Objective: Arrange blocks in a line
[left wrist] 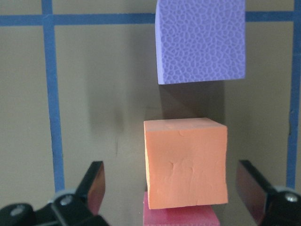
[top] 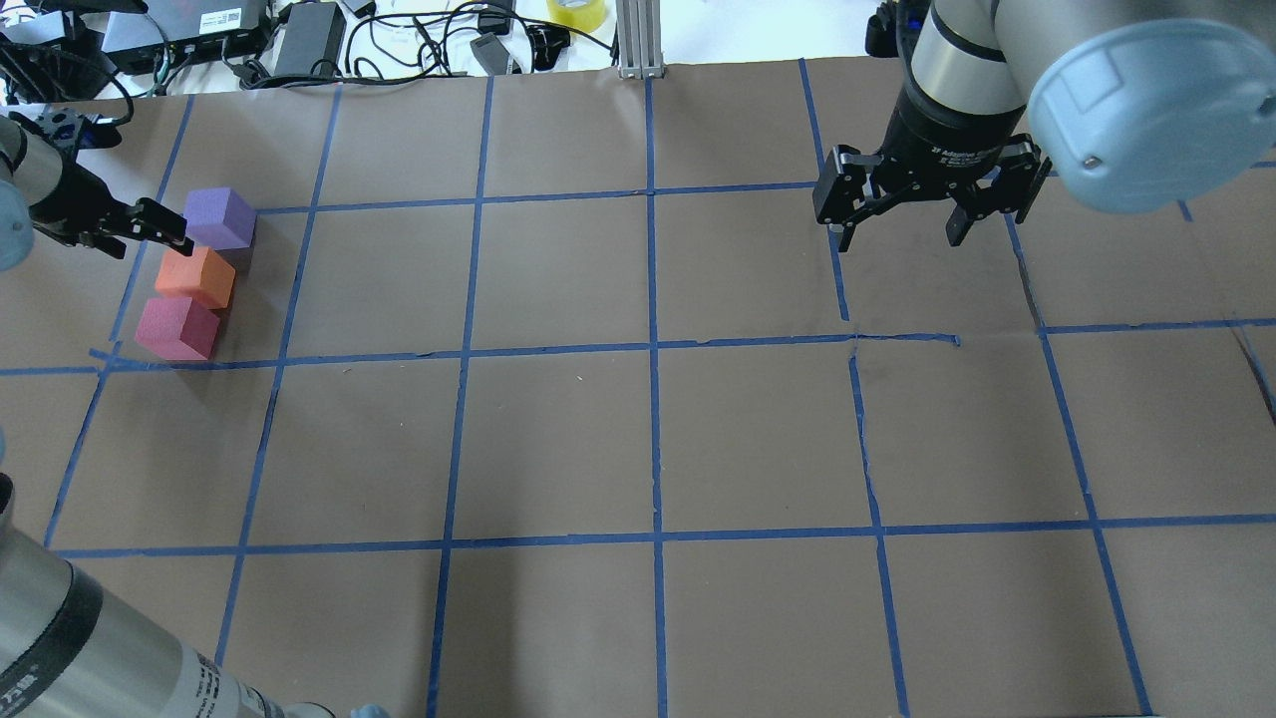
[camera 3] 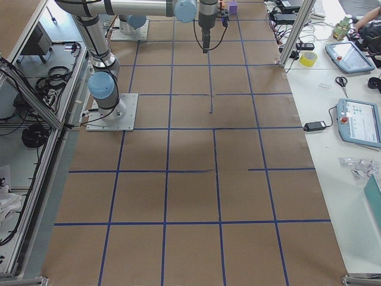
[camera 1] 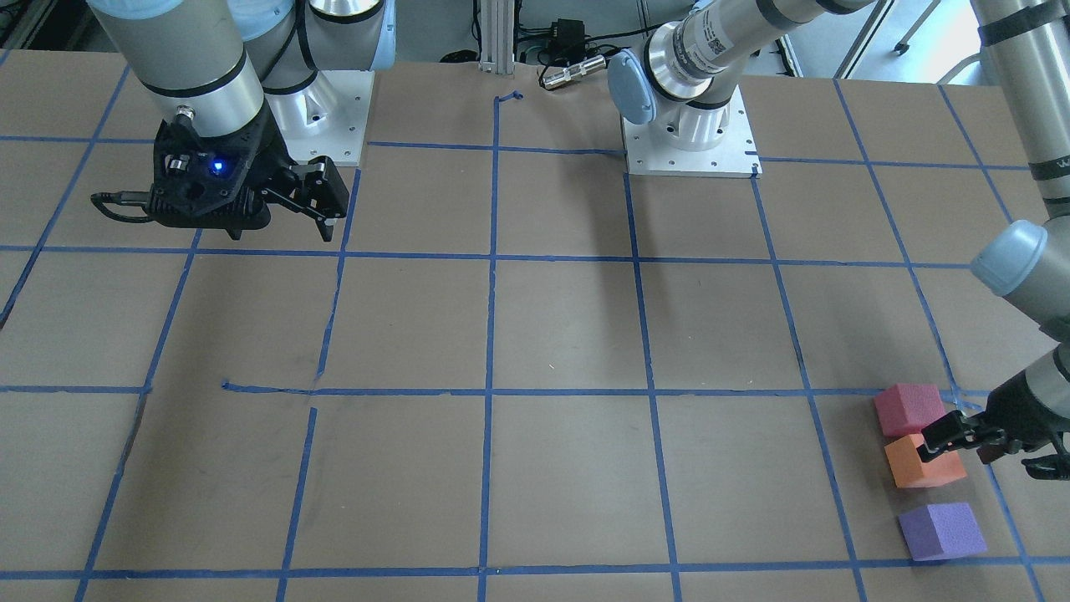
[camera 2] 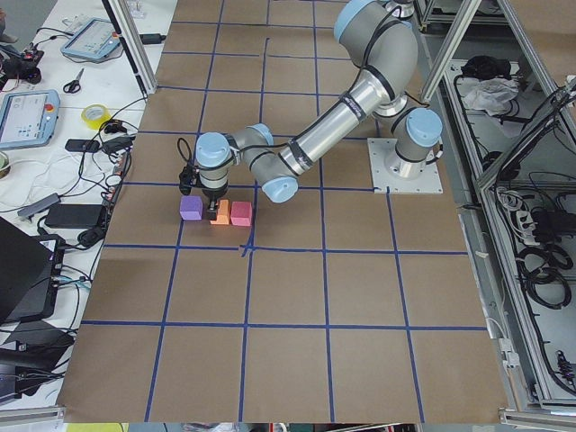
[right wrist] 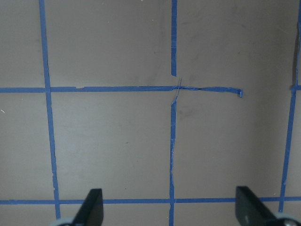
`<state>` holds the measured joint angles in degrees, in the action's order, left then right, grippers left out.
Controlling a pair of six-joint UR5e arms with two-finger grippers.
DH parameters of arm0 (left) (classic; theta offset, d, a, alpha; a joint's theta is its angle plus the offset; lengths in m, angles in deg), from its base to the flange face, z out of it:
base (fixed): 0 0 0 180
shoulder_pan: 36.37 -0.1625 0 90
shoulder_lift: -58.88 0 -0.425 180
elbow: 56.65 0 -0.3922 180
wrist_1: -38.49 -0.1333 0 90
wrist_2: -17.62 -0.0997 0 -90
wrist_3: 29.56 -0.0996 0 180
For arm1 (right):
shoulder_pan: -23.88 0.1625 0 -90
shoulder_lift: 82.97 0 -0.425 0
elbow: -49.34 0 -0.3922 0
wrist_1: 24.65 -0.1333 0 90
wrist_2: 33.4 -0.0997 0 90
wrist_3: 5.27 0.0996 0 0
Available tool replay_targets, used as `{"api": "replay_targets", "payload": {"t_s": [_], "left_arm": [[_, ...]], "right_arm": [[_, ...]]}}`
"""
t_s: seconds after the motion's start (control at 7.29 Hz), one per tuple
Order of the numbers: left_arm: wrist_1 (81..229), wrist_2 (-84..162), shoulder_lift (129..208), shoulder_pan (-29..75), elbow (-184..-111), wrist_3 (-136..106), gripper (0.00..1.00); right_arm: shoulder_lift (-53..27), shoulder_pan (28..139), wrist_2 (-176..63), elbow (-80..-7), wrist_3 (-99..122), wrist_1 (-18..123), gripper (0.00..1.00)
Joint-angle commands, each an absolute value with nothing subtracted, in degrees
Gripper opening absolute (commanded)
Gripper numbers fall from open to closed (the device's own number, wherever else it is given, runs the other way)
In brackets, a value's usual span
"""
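Three foam cubes stand in a short row at the table's far left: purple (top: 219, 217), orange (top: 195, 276) and pinkish-red (top: 177, 327). Orange and pinkish-red touch; purple stands a small gap away. They also show in the front view: pinkish-red (camera 1: 909, 408), orange (camera 1: 924, 466), purple (camera 1: 942, 530). My left gripper (top: 152, 227) is open over the orange cube (left wrist: 186, 162). In the left wrist view its fingers (left wrist: 96, 186) straddle that cube with a gap on each side. My right gripper (top: 902, 214) is open and empty above bare table, far from the cubes.
Brown paper with a blue tape grid (top: 653, 344) covers the table. Cables and power bricks (top: 319, 35) and a tape roll (top: 576, 12) lie beyond the far edge. The arm bases (camera 1: 690, 142) stand on white plates at the robot's side.
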<state>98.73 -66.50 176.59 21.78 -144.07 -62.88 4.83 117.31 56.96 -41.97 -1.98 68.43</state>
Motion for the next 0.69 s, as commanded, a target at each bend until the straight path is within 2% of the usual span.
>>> {"api": "replay_targets", "payload": {"t_s": [0.0, 0.27, 0.55], "left_arm": [[115.1, -68.0, 165.0, 25.5, -143.1, -59.7, 1.00], [121.4, -69.0, 155.6, 31.4, -143.1, -51.6, 1.00], [128.9, -66.2, 147.8, 46.1, -142.0, -34.6, 1.00]], "right_arm": [[4.8, 117.3, 56.9, -42.0, -1.9, 68.7, 1.00], [4.8, 117.3, 56.9, -42.0, -1.9, 68.8, 1.00], [4.8, 117.3, 56.9, -42.0, -1.9, 69.1, 1.00]]}}
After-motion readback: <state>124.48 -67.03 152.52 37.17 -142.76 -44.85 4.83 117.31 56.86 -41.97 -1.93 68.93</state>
